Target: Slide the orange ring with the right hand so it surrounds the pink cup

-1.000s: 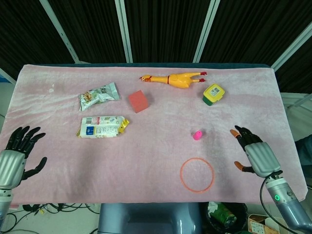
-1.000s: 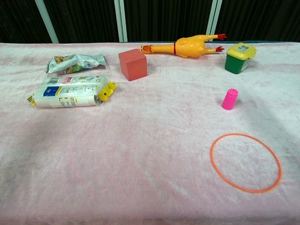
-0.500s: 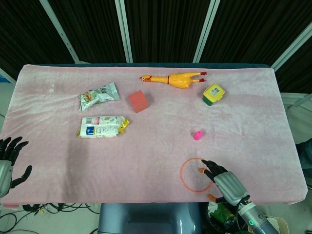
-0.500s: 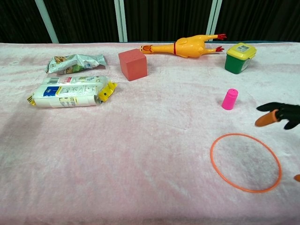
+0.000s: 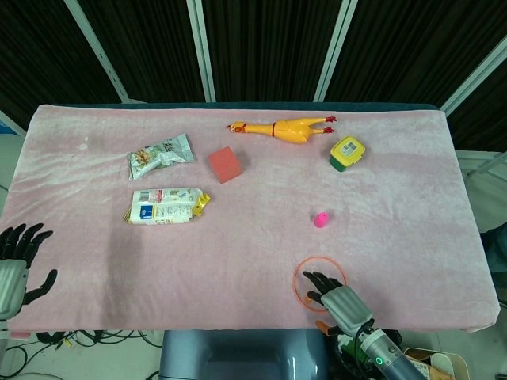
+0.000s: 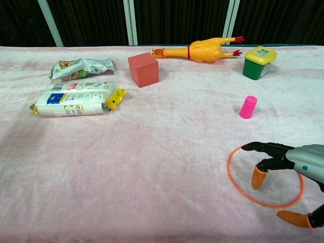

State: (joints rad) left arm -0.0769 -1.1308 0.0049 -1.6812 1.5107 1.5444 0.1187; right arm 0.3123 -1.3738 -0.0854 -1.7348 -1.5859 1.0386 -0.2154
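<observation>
The thin orange ring [image 5: 320, 257] [image 6: 228, 171] lies flat on the pink cloth near the table's front edge. The small pink cup [image 5: 320, 219] [image 6: 248, 107] stands upright a short way beyond it, outside the ring. My right hand [image 5: 337, 299] [image 6: 291, 164] reaches in from the front edge, fingers spread over the ring's inside. An orange fingertip [image 6: 259, 177] points down at the cloth within the ring, and the thumb tip sits outside its near rim. It holds nothing. My left hand [image 5: 16, 265] hovers open at the far left front corner.
At the back lie a yellow rubber chicken [image 5: 289, 128] [image 6: 202, 49] and a green and yellow container [image 5: 346, 153] [image 6: 259, 62]. A red cube [image 5: 225, 164] [image 6: 143, 70], a snack bag [image 5: 161, 155] and a white packet [image 5: 168, 205] sit left of centre.
My right hand has swung from the right edge down and left until its fingers stand inside the ring. The ring and cup have not moved. The left hand dropped toward the front corner.
</observation>
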